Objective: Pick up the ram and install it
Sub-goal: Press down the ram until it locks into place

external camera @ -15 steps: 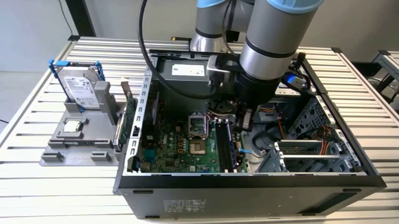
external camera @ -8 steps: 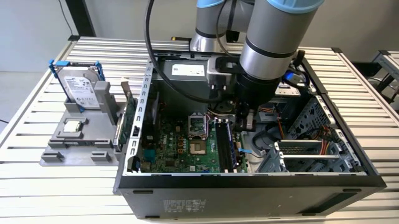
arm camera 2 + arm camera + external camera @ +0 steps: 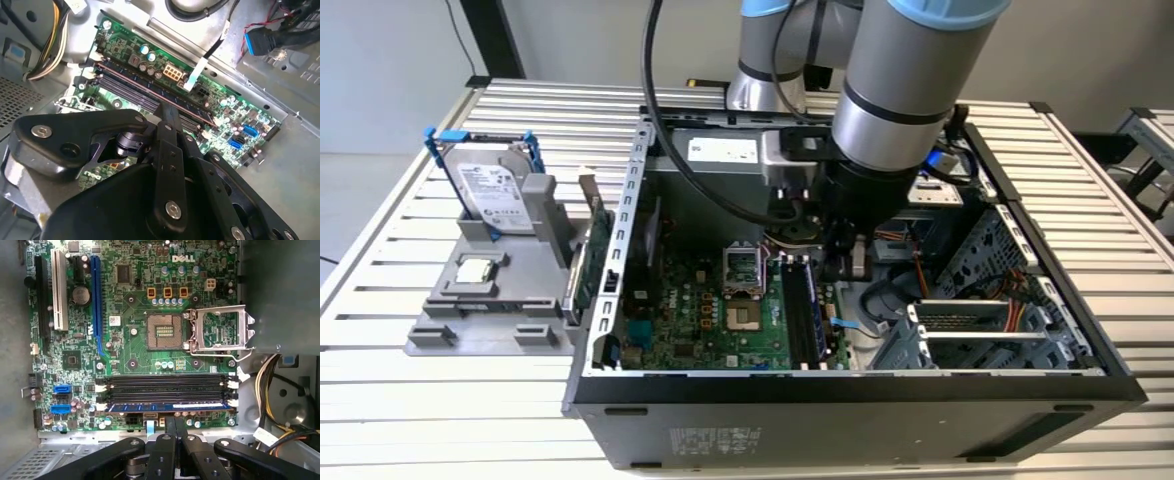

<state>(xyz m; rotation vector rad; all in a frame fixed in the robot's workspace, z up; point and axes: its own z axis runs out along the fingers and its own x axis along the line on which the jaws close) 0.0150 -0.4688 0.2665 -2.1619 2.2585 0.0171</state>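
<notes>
- Claw (image 3: 175,422) state: in the first wrist view the two fingers are pressed together, nothing between them, tips touching or just over the top edge of the ram (image 3: 170,406).
- I find the ram lying along the outermost of the four black slots (image 3: 165,388), the one nearest the claw; the other three look bare.
- I cannot tell whether the white clips (image 3: 232,402) at the ends have snapped in, so I judge the stick may be only half seated.
- Risk: the tips bear on one spot near the middle. An off-centre push could rock the stick, seating one end and lifting the other.
- Risk: if the notch is misaligned, more pressure would flex the motherboard (image 3: 150,315) or chip the contacts.
- Risk: cables (image 3: 270,390) hang just beside the slot end, and I think the wrist could snag them.
- Case (image 3: 854,385), lying open, holds the motherboard, cables and arm tip.
- Gray tray (image 3: 434,335), at the exterior view's left, holds a hard drive (image 3: 487,185) upright and a small chip (image 3: 478,268).
</notes>
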